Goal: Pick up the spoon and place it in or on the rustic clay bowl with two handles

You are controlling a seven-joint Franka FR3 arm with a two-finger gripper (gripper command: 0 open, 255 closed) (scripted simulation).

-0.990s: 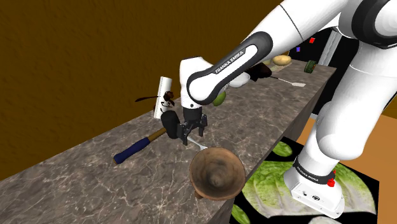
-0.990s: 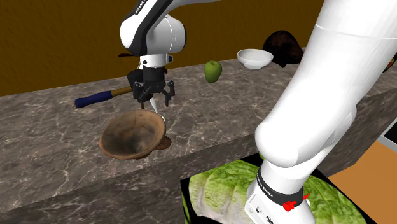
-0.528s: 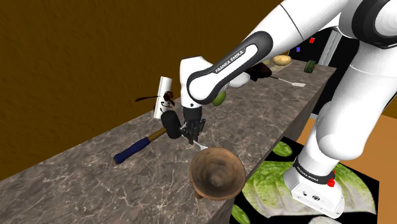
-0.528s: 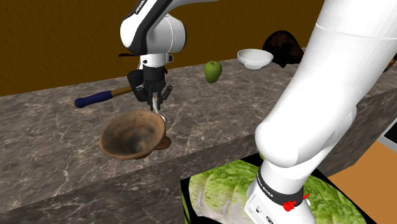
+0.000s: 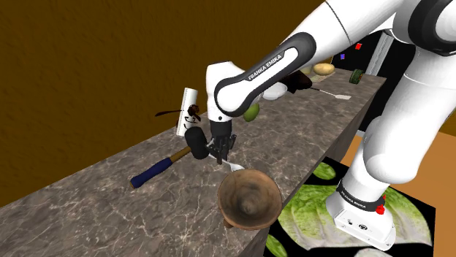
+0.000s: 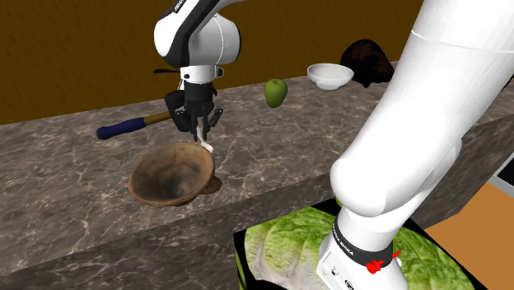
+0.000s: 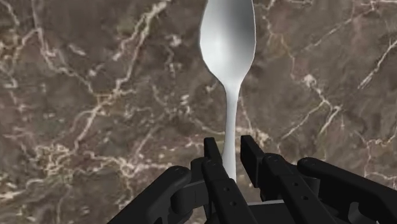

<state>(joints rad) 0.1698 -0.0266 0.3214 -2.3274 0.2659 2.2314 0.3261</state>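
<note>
- Right at the counter's front edge sits the brown clay bowl with its 2 handles, and no spoon in it yet, so the drop-off is not made.
- Just beyond its far rim the gripper points down. Its 2 black fingers are clenched on the handle of the pale spoon, which hangs over the marble counter.
- The grasp looks secure. I judge 3 steps are left: lift, carry over the bowl, let go. Whether the spoon has cleared the counter, I can't tell.
- Further back lies a blue-handled hammer, and further along the counter a green apple.
</note>
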